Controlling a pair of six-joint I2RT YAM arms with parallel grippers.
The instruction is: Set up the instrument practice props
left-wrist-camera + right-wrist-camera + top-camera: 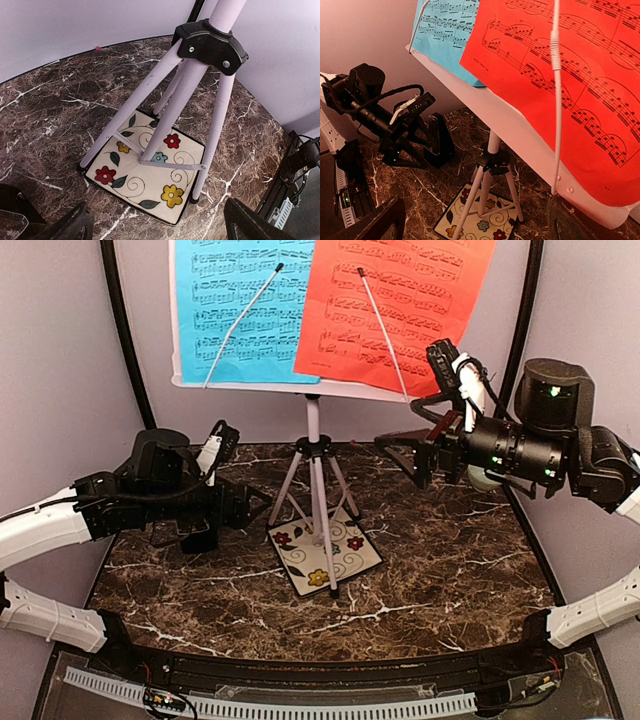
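One music stand point(313, 422), between left hand point(232, 518), right hand point(405, 456)

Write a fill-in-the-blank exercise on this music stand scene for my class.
1. The red sheet overlaps the ____ sheet.
2. The tripod stands over a floral ____.
3. The metronome sits by the ____ arm.
4. The left claw and right claw are both ____.
Missing words: blue, tile, left, open.
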